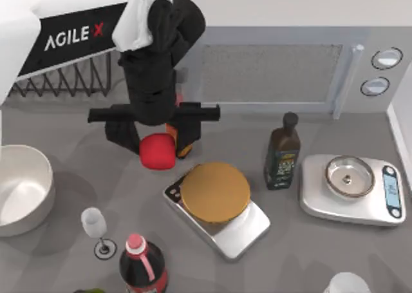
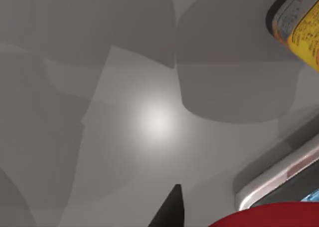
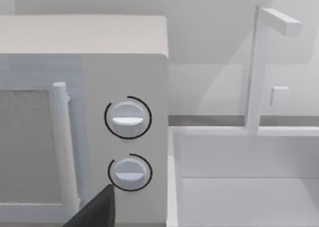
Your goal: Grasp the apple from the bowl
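Bowl: the large white bowl [image 1: 19, 189] sits at the far left edge of the frame on the grey counter [image 1: 77, 138]; its pale inside shows nothing in it.
Wine glass: a small clear glass [image 1: 96, 228] stands lower left, just right of the bowl.
Cola bottle: a dark bottle with a pink-red cap [image 1: 141, 264] stands at the bottom edge, right of the glass.
Left arm: it reaches in from the upper left, white with a black wrist, and its left hand [image 1: 156, 150] hangs left of centre above the counter.
Apple: the red apple [image 1: 157, 151] is gripped between the left hand's fingers, well apart from the bowl and up off the counter; in the left wrist view its red curve [image 2: 264, 218] shows at the lower edge beside a dark fingertip [image 2: 172, 209].
Flat scale: a silver scale [image 1: 248, 232] lies at centre carrying an orange disc [image 1: 214, 192], just right of and below the apple.
Oil bottle: a dark bottle with a dark green label [image 1: 282, 154] stands upright right of centre.
Kitchen scale: a second scale [image 1: 351, 190] with a small steel dish [image 1: 349, 176] lies at the right.
Microwave: it [image 1: 290, 67] spans the upper right; the right wrist view shows its two dials [image 3: 128, 118].
Right hand: one dark fingertip [image 3: 97, 209] shows in the right wrist view; I cannot tell how it is set.
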`<state>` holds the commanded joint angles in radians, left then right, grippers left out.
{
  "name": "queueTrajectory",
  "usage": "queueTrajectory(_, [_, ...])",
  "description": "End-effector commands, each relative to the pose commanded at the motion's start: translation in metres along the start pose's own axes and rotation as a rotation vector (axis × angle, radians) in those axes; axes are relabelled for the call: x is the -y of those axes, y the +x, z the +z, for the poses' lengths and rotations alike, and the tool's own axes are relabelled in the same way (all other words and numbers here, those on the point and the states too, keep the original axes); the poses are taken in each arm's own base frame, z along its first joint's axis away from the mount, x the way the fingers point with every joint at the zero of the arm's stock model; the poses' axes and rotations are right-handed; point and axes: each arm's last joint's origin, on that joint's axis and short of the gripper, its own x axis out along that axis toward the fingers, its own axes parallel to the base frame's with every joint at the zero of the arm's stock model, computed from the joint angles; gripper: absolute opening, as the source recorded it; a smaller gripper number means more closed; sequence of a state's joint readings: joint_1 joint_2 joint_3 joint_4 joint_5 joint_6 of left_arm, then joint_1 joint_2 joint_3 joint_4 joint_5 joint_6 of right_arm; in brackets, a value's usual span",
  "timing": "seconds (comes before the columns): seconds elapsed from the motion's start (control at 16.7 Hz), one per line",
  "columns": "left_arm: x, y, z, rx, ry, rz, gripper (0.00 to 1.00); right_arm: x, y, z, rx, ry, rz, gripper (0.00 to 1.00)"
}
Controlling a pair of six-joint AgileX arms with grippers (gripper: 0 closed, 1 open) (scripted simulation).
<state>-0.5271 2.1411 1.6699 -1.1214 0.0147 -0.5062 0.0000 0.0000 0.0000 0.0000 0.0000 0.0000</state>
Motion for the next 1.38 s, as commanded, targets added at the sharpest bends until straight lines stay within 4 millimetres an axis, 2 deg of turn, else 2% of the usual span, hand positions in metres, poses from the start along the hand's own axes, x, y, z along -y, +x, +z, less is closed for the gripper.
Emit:
queueTrajectory(0.36, [-0.0002,0.0063,0.001,0.025,0.008,0.0,0.0,0.0,0.0,0.0,0.0,0.0,0.0,1.0])
queueTrajectory(1.14, [-0.0002,0.0063,0.001,0.025,0.008,0.0,0.98,0.0,0.0,0.0,0.0,0.0,0.0,1.0])
queueTrajectory(1.38, [-0.0002,0.0063,0.001,0.025,0.008,0.0,1.0,0.0,0.0,0.0,0.0,0.0,0.0,1.0])
